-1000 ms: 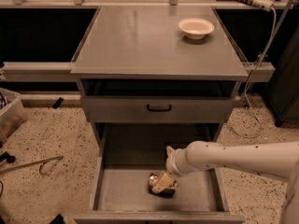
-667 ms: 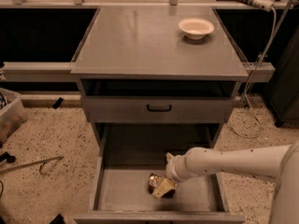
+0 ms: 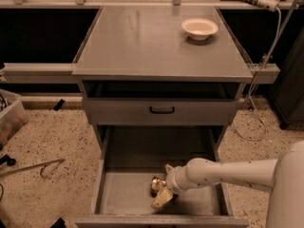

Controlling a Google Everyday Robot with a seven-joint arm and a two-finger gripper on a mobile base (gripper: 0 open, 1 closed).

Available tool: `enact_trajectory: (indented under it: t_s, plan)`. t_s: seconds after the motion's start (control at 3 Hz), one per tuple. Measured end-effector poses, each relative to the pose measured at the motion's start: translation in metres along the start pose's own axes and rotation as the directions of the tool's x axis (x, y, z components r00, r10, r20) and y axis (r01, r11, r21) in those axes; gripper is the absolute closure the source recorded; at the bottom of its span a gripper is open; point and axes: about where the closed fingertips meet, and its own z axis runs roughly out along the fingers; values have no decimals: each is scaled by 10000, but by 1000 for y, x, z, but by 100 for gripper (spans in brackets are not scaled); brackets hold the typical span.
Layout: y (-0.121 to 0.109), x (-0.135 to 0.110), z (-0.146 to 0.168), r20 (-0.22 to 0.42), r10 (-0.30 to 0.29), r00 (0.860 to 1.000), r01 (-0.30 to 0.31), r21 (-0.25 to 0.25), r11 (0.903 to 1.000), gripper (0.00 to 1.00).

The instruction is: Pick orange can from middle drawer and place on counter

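The orange can (image 3: pixel 156 184) is a small shiny orange-gold can on the floor of the middle drawer (image 3: pixel 123 196), which is pulled out at the bottom of the cabinet. My gripper (image 3: pixel 162 195) reaches in from the right on a white arm (image 3: pixel 223 172). It sits right at the can's front right side and hides part of it. The counter (image 3: pixel 152 46) is the flat grey cabinet top above.
A white round bowl (image 3: pixel 199 28) stands at the counter's back right. A closed grey drawer front with a black handle (image 3: pixel 161 110) sits above the open drawer. A cable (image 3: pixel 259 80) hangs at the right. A clear bin (image 3: pixel 10 118) and tools lie on the speckled floor at left.
My gripper has sunk a little lower and nearer the drawer's front, staying at the can. The can has not moved.
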Motion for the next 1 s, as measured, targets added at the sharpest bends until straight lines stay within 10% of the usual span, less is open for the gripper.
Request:
enact_trajectory:
  t_s: [0.33,1.0]
  plan:
    - [6,0,21,107,-89,9999,93,-319,9994,0]
    - [6,0,22,108,-77,9999,80,-331,9994,42]
